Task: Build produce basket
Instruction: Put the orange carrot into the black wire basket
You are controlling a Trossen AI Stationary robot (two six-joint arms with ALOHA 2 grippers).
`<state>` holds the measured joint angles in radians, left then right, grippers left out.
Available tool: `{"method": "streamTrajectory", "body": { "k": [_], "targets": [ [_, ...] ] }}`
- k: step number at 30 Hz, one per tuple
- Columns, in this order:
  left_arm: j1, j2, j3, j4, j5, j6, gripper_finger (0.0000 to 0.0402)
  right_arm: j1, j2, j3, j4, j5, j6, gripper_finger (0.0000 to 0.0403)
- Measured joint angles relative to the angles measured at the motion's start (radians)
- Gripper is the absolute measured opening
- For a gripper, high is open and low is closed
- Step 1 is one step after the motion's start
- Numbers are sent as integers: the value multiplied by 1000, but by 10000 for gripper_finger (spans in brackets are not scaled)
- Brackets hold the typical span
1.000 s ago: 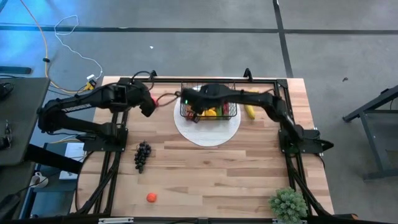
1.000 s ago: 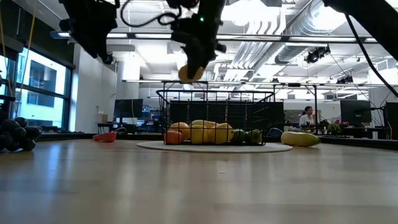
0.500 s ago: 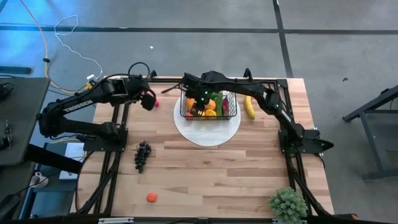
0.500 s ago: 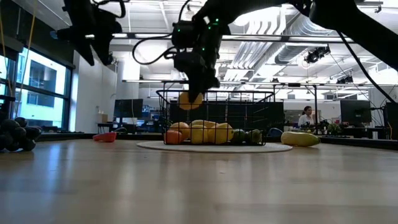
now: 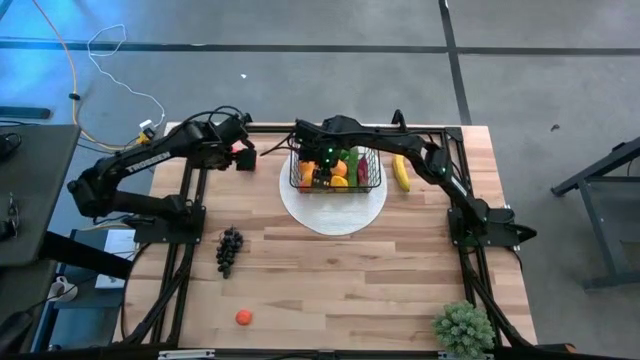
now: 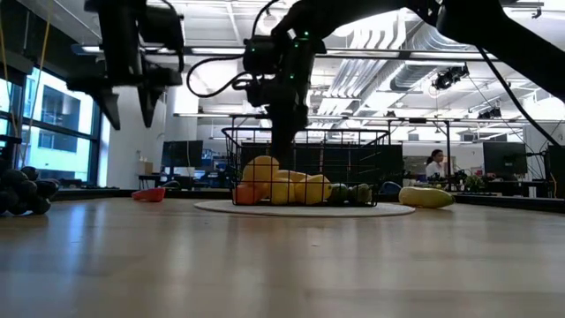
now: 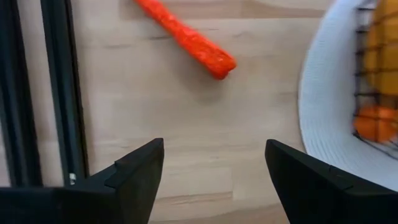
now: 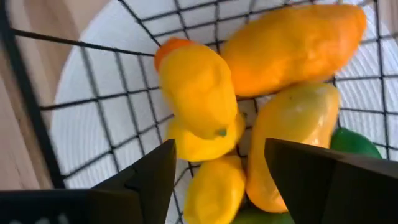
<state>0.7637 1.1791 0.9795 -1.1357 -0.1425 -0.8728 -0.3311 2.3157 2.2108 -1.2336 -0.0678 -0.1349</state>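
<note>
The black wire basket (image 5: pixel 372 180) stands on a round white plate (image 5: pixel 335 215) near the table's far edge. It holds yellow, orange and green toy produce. My right gripper (image 8: pixel 221 149) is open and points down into the basket, just above a yellow fruit (image 8: pixel 198 87) that lies on the pile. My left gripper (image 7: pixel 214 149) is open and hangs above the table, left of the plate. An orange carrot (image 7: pixel 186 37) lies flat on the wood just beyond its fingers. A banana (image 5: pixel 402 172) lies right of the basket. Grapes (image 5: pixel 229 250) and a tomato (image 5: pixel 243 317) lie nearer.
A spiky green plant (image 5: pixel 463 328) stands at the near right corner. Black frame rails (image 7: pixel 59 93) run along the table's left side beside my left gripper. Bare wood stretches across the middle and the near half of the table.
My right gripper has come down into the basket with a yellow fruit and let it go; the fruit now lies on the pile. My left gripper has come down and turned so that its fingers point straight down.
</note>
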Motion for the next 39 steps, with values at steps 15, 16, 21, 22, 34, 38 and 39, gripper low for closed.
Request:
{"method": "streamTrajectory", "body": {
  "k": [15, 16, 21, 22, 34, 38, 39],
  "targets": [
    [99, 183, -68, 300, 8, -124, 265, -91, 0, 0, -93, -12, 56, 229],
    [103, 196, -68, 299, 8, -138, 265, -94, 0, 0, -98, -12, 56, 229],
    [121, 261, -68, 299, 28, -205, 265, -101, -20, 0, -91, -12, 44, 229],
    [125, 275, -68, 299, 31, -218, 265, -102, -31, 0, -82, -12, 44, 229],
    [194, 400, -68, 390, 92, -353, 265, -101, -79, 0, -15, 12, 41, 229],
    [212, 433, -68, 393, 106, -390, 265, -100, -79, 0, -14, 12, 41, 229],
    [214, 441, -68, 393, 108, -392, 265, -101, -79, 0, -15, 12, 41, 229]
  ]
}}
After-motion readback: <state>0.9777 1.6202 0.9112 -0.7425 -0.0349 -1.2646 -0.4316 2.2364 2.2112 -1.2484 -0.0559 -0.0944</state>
